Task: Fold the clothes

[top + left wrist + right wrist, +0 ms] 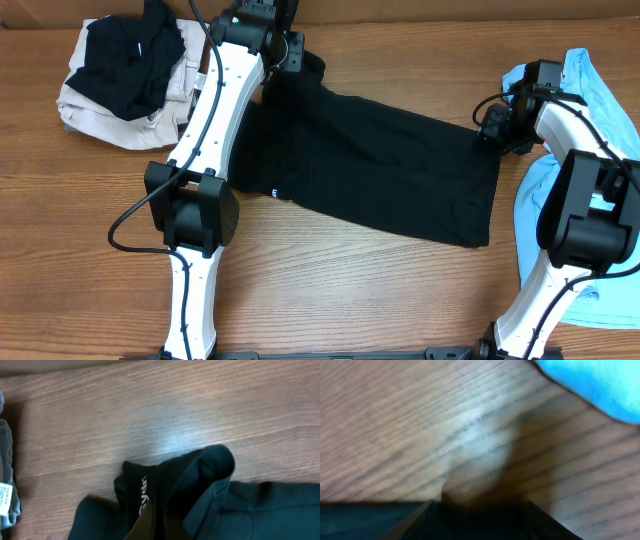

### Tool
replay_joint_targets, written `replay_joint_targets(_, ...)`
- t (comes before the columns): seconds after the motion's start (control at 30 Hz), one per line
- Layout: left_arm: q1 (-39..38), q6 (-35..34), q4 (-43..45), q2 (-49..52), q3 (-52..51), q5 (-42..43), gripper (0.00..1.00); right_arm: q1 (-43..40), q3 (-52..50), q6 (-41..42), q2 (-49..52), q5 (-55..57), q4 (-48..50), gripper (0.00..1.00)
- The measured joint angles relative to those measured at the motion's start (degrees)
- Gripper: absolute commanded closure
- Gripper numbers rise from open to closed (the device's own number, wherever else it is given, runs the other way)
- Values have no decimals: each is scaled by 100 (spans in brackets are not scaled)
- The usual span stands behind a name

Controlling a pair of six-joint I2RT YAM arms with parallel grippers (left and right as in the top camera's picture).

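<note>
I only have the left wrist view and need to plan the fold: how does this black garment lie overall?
Observer: The black fabric garment is spread out across the middle of the brown wooden table, running diagonally from the far left towards the near right.
Operator: And where is the other arm?
Observer: The white right arm has its jaws at the garment's far right corner; they are closing but do not grip the cloth yet.

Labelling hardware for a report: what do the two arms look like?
Left arm and right arm: white links joined by chunky black housings. Black cables loop alongside each; a green light shows near the left wrist.
</note>
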Motion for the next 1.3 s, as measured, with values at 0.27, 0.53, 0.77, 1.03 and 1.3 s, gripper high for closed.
replay_joint_targets(0.27, -2, -24, -160, 0, 0, -15, 96, 0, -7, -42, 42, -87, 264, 96)
replay_joint_targets(0.53, -2, -24, -157, 0, 0, -63, 96, -85, 111, 22, 42, -142, -129, 96)
replay_joint_targets(0.77, 0, -24, -291, 0, 22, -81, 96, -310, 680, 20, 9, -446, -970, 96)
replay_joint_targets(1.03, 44, -26, -1248, -101, 264, -83, 96, -461, 927, -48, -796, -1027, -2393, 96)
replay_joint_targets(1.3, 138, -37, -2627, -249, 319, -87, 96, -461, 997, -321, -1333, -1246, -3344, 96)
